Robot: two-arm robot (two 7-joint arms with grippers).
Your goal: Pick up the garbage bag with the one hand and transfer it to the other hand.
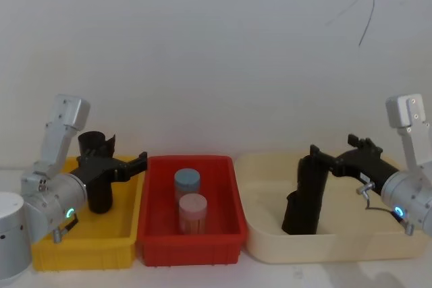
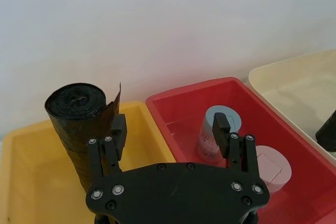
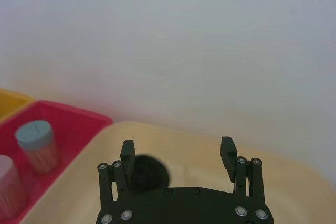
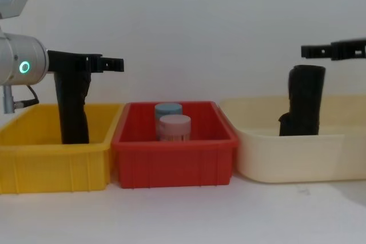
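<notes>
White wall; garbage bag [image 2: 79,114] upright beside splayed left gripper [image 2: 169,124], ready for my grasp; right gripper [image 3: 178,148] splayed above the other bag

White surface [image 4: 183,215], seemingly a table, bears yellow bin [image 4: 57,167], red bin [image 4: 171,164], cream tub [image 4: 297,155].

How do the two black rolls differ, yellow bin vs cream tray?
The left black plastic roll stands in the yellow bin, the right black plastic roll in the cream tray. The left roll has a loose flap standing at its top; the right roll bulges near its base. Both stand on end.
</notes>
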